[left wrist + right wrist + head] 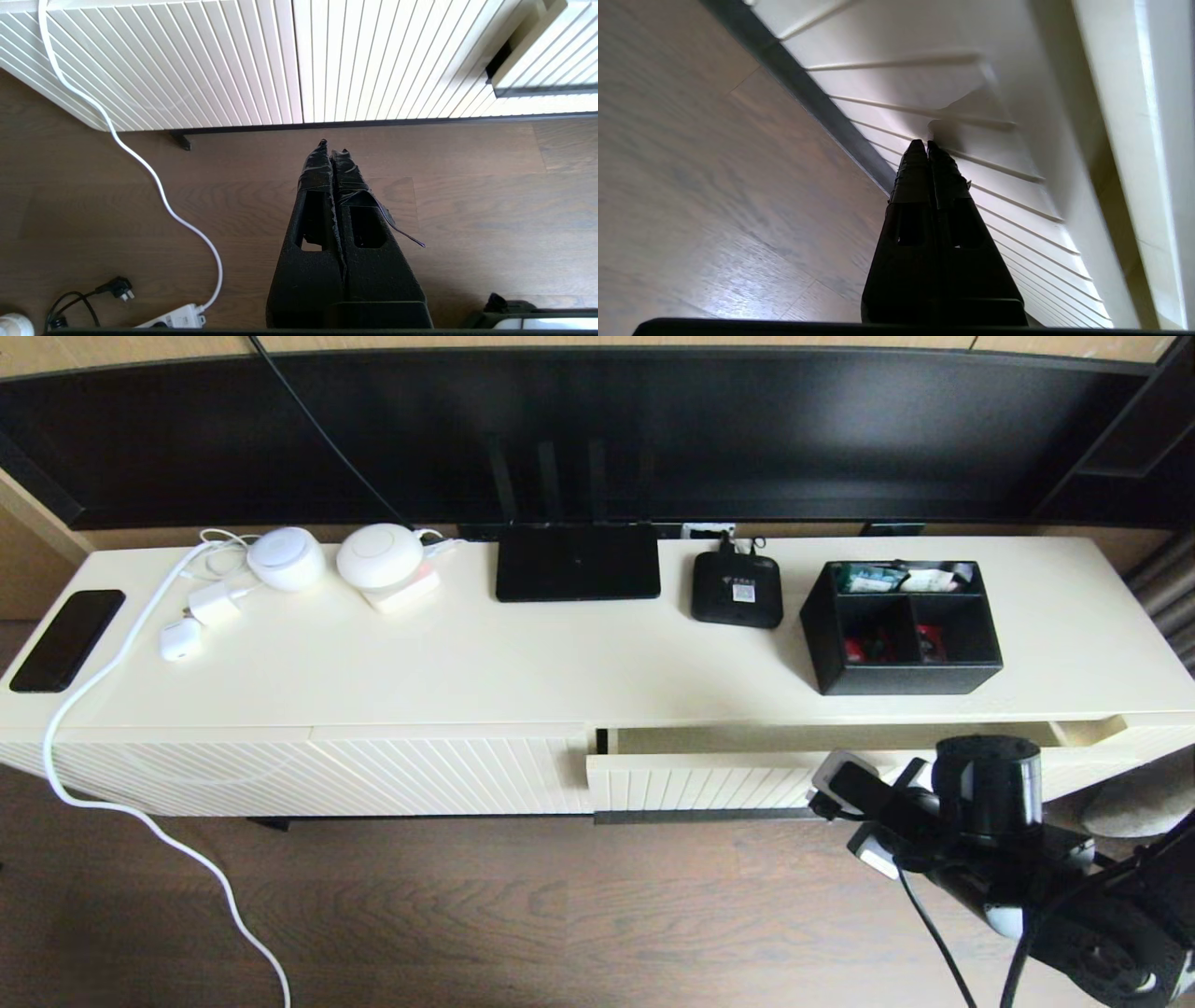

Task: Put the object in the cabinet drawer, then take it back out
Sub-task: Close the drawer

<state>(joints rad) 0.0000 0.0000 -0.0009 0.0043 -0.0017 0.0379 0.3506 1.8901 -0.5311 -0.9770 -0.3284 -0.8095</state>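
Observation:
The black organiser box stands on the cabinet top at the right, with red and green packets in its compartments. Just below it the cream cabinet drawer is pulled out a little, showing a narrow gap behind its ribbed front; its dark handle bar runs along the lower edge. My right arm hangs in front of the drawer's right half. My right gripper is shut and empty, its tips close against the ribbed front. My left gripper is shut over the floor, left of the drawer.
On the cabinet top stand a flat black router, a small black device, two white round devices and a phone. A white cable trails to a power strip on the wooden floor.

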